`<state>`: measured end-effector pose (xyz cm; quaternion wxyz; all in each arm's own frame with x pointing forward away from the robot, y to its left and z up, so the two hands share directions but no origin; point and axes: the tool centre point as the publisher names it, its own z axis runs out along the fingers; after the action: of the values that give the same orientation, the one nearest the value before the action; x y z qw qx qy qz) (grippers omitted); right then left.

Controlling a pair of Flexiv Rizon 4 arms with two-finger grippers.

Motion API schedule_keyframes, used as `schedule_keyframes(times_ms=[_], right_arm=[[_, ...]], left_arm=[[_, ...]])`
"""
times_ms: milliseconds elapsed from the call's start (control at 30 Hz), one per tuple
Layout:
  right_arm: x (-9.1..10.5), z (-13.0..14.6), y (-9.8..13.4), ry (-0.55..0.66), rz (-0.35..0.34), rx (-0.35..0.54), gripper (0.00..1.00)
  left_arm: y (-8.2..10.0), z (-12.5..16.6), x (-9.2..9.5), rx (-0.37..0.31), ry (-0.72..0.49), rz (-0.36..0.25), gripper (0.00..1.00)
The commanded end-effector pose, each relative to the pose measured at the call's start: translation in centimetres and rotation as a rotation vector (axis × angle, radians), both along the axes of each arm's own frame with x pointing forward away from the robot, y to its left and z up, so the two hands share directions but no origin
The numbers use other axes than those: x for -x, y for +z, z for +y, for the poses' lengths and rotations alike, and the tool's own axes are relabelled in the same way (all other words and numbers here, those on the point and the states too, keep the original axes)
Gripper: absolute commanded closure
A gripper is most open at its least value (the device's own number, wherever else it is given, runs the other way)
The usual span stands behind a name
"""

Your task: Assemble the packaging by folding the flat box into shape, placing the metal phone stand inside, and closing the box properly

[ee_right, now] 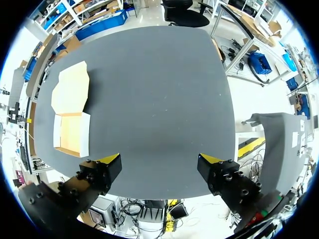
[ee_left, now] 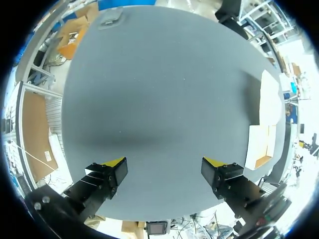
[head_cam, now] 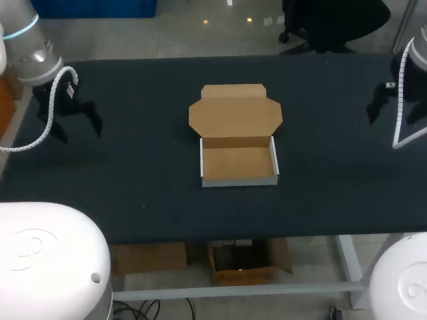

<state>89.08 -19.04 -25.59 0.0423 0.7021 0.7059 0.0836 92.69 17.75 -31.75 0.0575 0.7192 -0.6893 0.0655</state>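
A cardboard box (head_cam: 238,162) stands folded into a shallow tray at the middle of the black table (head_cam: 133,180), white outside and brown inside, with nothing in it. Its lid (head_cam: 235,112) lies flat open behind it. The metal phone stand lies at the table's far left corner. My left gripper (head_cam: 75,119) hangs open over the table's left side, well away from the box (ee_left: 261,144). My right gripper (head_cam: 395,107) hangs open over the right edge; the box (ee_right: 71,132) lies far off beside it. Both grippers (ee_left: 163,172) (ee_right: 159,166) have bare tabletop under their fingers.
Broad bare stretches of black tabletop (ee_right: 159,89) lie on both sides of the box and in front of it. The table's front edge (head_cam: 220,237) runs well in front of the box.
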Motion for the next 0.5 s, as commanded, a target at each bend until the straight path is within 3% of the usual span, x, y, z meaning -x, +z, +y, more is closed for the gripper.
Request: schedule_keyframes(times_ms=[33, 500], right_arm=[[0.0, 0.0, 0.1, -0.001, 0.003, 0.003, 0.0], [0.0, 0.0, 0.1, -0.001, 0.003, 0.003, 0.0]], left_arm=[[-1.1, 0.8, -1.4, -0.008, -0.007, 0.025, 0.0], [-3.5, 3.4, -5.9, -0.014, -0.031, 0.03, 0.0]])
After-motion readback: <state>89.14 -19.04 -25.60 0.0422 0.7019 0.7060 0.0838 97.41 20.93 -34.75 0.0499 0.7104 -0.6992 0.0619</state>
